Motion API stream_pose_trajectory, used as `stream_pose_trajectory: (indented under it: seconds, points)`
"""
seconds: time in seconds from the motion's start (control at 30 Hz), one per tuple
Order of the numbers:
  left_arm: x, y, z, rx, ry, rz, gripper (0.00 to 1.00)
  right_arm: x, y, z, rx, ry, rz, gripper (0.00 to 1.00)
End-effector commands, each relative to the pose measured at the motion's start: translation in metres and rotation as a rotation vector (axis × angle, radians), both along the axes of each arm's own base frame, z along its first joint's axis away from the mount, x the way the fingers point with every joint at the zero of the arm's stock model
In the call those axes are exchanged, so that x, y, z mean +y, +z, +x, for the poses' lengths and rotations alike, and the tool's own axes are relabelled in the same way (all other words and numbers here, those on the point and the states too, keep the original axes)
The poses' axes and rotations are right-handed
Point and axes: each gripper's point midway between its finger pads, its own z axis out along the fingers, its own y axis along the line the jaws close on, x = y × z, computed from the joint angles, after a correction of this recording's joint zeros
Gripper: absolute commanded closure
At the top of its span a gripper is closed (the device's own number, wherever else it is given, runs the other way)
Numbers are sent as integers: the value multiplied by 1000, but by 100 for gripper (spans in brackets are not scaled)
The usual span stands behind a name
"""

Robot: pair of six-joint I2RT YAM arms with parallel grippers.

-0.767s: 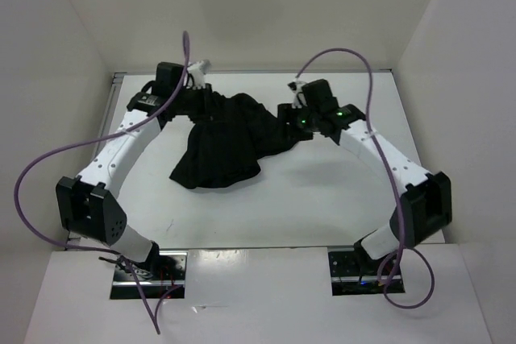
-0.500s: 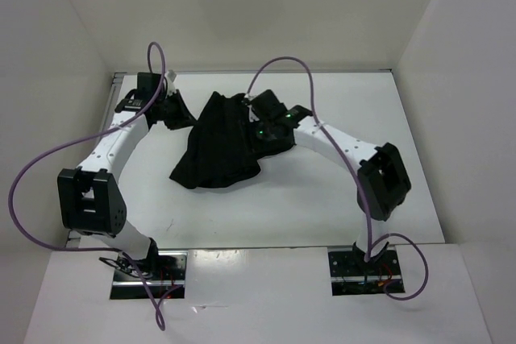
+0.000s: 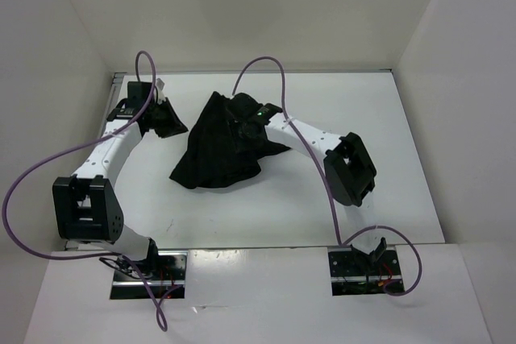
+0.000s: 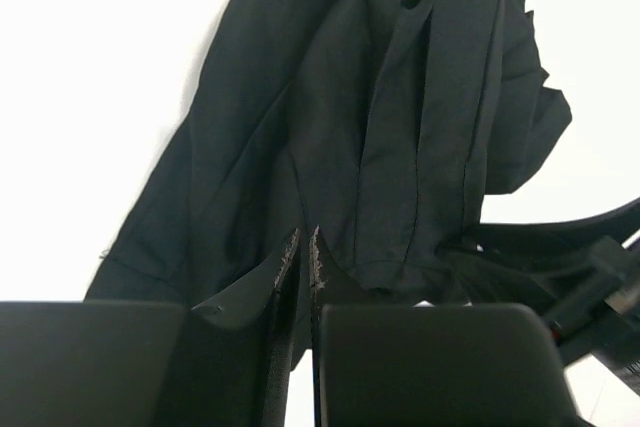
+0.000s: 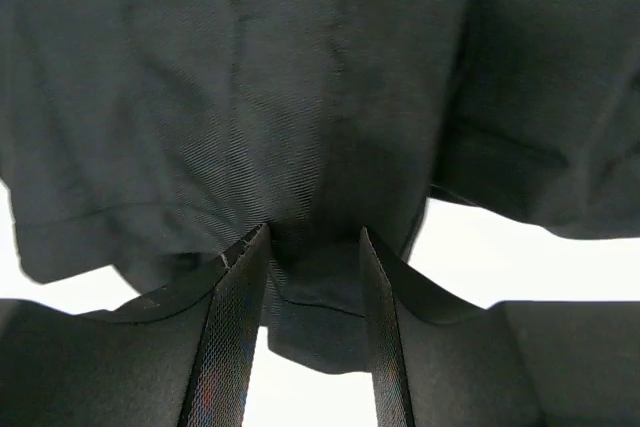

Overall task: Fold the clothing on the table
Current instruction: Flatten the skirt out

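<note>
The black clothing (image 3: 218,159) lies bunched on the white table (image 3: 322,207), left of the middle. My right gripper (image 3: 242,113) reaches into its back part. In the right wrist view the right gripper (image 5: 313,232) has its fingers (image 5: 235,327) apart, with a fold of the clothing (image 5: 250,77) lying between them. My left gripper (image 3: 179,125) sits just left of the clothing, by the table's back left. In the left wrist view the left gripper (image 4: 303,234) is shut to a thin slit with nothing in it, and the clothing (image 4: 380,127) lies beyond its tips.
White walls close in the table on the left, back and right. Purple cables (image 3: 266,66) loop above both arms. The right arm's elbow (image 3: 351,168) hangs over the table's middle right. The left arm's elbow (image 3: 85,207) stands at the near left.
The left gripper let go of the clothing's back edge, drew away to the left and shut. The right gripper swung left over the cloth, and its jaws narrowed.
</note>
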Motion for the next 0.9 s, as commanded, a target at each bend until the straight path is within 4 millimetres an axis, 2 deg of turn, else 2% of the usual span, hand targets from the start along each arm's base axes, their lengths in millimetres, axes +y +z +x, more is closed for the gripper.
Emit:
stream_pose_trajectory:
  seconds: [0.0,0.03,0.13,0.27,0.37,0.4,0.43,0.47,0.53,0.57,0.63,0.67,0.73,0.77,0.8,0.83,0.87]
  points:
    - [0,16,0,-57,-3,-15,87,-7,13,13,-67,-94,-61,54]
    - [3,16,0,-57,6,-14,87,-3,16,12,-76,-98,-55,54]
    - [3,12,-1,-48,6,-15,87,-2,7,12,-60,-106,-65,55]
    - [4,9,-3,-41,0,-9,87,10,-5,1,-6,-60,-36,63]
    - [3,6,-4,-40,0,-9,87,14,-8,-2,11,-56,-18,84]
    - [7,6,-3,-40,9,-9,87,12,-9,-4,17,-56,-25,95]
    - [7,2,-5,-31,9,-9,87,12,1,0,-6,-62,-15,100]
    - [5,3,-6,-31,3,-16,87,10,13,0,-23,-67,-7,100]
    - [5,0,-6,-29,3,-16,87,18,45,3,-83,-56,41,100]
    - [5,-2,-6,-31,3,-16,87,26,77,4,-121,-21,105,100]
    - [5,-5,-6,-28,9,-22,87,38,114,2,-163,34,194,100]
    - [9,-5,-6,-28,18,-21,87,43,151,-4,-201,72,275,100]
    - [9,-12,-7,-10,18,-22,87,46,195,-7,-286,102,374,100]
    - [9,-10,-5,-19,18,-22,87,43,213,-9,-318,103,407,100]
    - [9,-10,-5,-19,18,-22,87,32,241,-16,-350,94,464,100]
    - [12,-14,-7,-7,34,-28,87,20,255,-11,-372,70,496,100]
    - [12,-14,-7,-7,34,-28,87,12,260,-11,-381,58,517,100]
